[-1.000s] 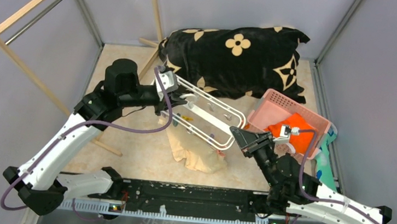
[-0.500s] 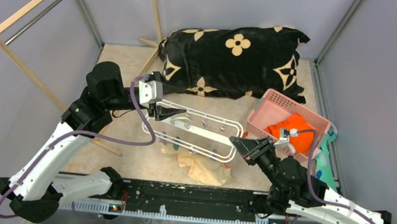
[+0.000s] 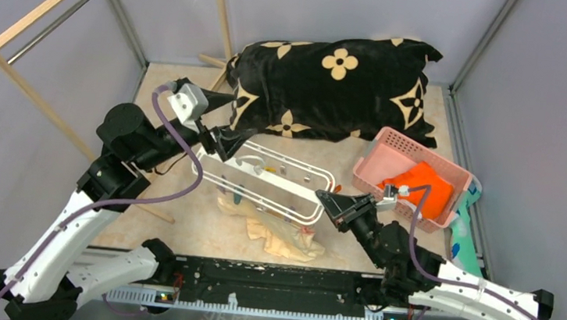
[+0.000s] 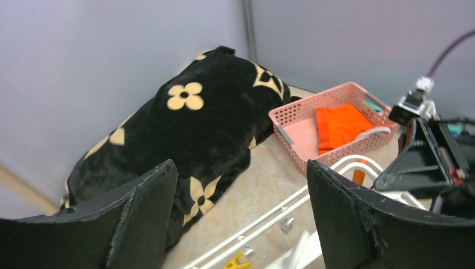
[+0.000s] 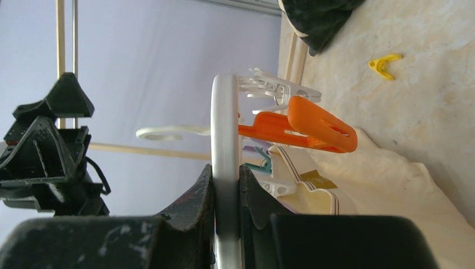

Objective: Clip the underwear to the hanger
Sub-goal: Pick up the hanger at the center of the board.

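Note:
The white hanger [image 3: 271, 178] hovers level over the table, its clips dangling. Its right end is pinched in my right gripper [image 3: 327, 203]. In the right wrist view the white bar [image 5: 224, 112] runs straight between the shut jaws of that gripper [image 5: 226, 174], with an orange clip [image 5: 313, 129] beside it. The cream underwear [image 3: 285, 235] hangs from the frame's clips, also visible [image 5: 392, 179] past the clip. My left gripper [image 3: 229, 119] is open just off the hanger's left end, holding nothing. Its wrist view shows wide jaws [image 4: 241, 168] above the frame's rails [image 4: 263, 221].
A black flowered blanket [image 3: 334, 86] lies along the back. At the right a pink basket [image 3: 391, 151] holds an orange cloth [image 3: 419, 185]. A wooden rack [image 3: 29, 81] leans at the left wall. One loose yellow clip [image 5: 383, 63] rests on the table.
My left gripper let go of the hanger's left end, opened wide and drew back up and left. The hanger, held by the right gripper, shifted left and toward the arms' bases.

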